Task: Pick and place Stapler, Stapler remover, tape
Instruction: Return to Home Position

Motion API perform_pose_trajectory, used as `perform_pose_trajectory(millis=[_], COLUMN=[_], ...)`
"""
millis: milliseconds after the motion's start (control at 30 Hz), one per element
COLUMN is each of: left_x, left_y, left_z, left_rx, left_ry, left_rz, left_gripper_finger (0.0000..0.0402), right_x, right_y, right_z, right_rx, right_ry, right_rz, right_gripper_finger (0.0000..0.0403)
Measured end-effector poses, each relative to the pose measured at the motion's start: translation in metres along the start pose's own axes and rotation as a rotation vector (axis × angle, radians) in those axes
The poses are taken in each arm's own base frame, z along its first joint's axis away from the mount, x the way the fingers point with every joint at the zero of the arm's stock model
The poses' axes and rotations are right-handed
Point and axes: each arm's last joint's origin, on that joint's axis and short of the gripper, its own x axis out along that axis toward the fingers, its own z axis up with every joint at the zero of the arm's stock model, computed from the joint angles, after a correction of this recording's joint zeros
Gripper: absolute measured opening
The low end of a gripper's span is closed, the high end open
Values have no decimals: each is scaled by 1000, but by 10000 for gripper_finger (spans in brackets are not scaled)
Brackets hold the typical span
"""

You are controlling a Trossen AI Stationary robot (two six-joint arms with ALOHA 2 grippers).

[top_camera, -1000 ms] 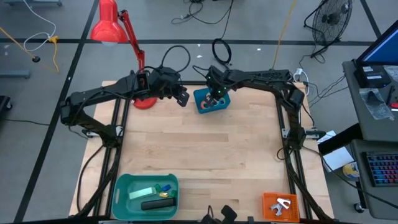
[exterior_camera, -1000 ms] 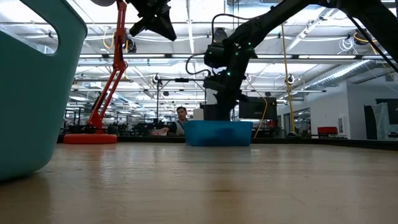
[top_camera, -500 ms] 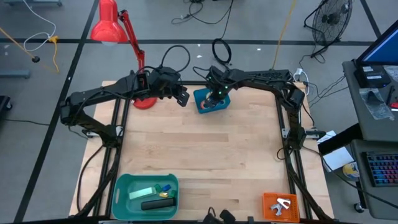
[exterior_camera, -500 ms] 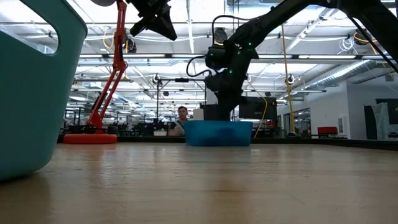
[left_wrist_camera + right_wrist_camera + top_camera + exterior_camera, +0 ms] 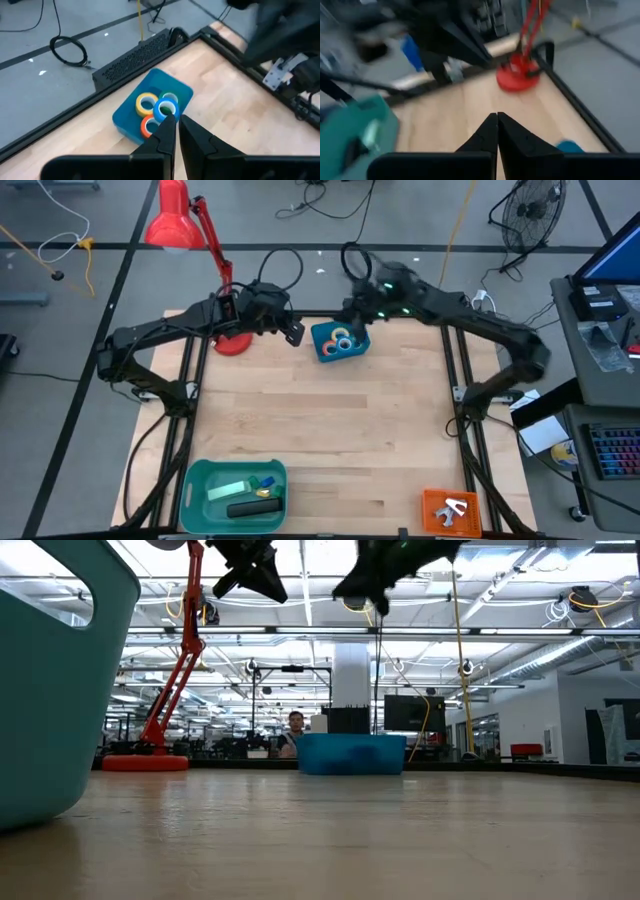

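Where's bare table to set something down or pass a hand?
Free: the middle of the wooden table, from the blue plastic bin of tape rolls across to the teal bin and orange bin at the opposite corners. Crowded: the lamp-side edge, where the red lamp base, left gripper and right gripper cluster by the blue bin.

— Home, shop, or workroom?
— Robotics lab, by the look. Large open hall, exposed ceiling ducts (image 5: 560, 652), strip lights, rows of workstations far behind.
— And nearer in?
— Wooden bench table (image 5: 320, 430) inside a black metal frame. Grey concrete floor (image 5: 60, 430) marked with dark lines. Loose cables (image 5: 355, 258), a floor fan (image 5: 525, 220), a keyboard (image 5: 612, 452) on a side desk, a red desk lamp (image 5: 175, 220).
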Motion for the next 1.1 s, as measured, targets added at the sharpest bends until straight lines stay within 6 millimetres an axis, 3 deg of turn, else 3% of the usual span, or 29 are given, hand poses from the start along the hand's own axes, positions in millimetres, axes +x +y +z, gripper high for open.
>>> perform_pose_trajectory(millis=[133,333,433,600,867,1100], left_x=[1,1,2,2,3,3], left_y=[2,5,6,10,17,18], left_z=[5,13,16,17,23,25], left_rx=[-15,-38,-42,-62,-85,-92], left_ry=[-26,-54,-58,-52,-85,-105], left_rz=[-38,-121,-164,-177,-168,-172], left_gripper_finger=[24,24,24,24,24,24], right_x=[-26,-29,-37,-58,-78,-87], right_y=[16,16,16,19,38,56], right_z=[-23,-117,-161,-215,-263,-278], right_rx=[24,168,235,308,269,253], right_ry=[-184,-283,-347,-416,-411,-374], right_rz=[96,363,341,205,289,315], right_gripper_finger=[0,0,0,0,0,0])
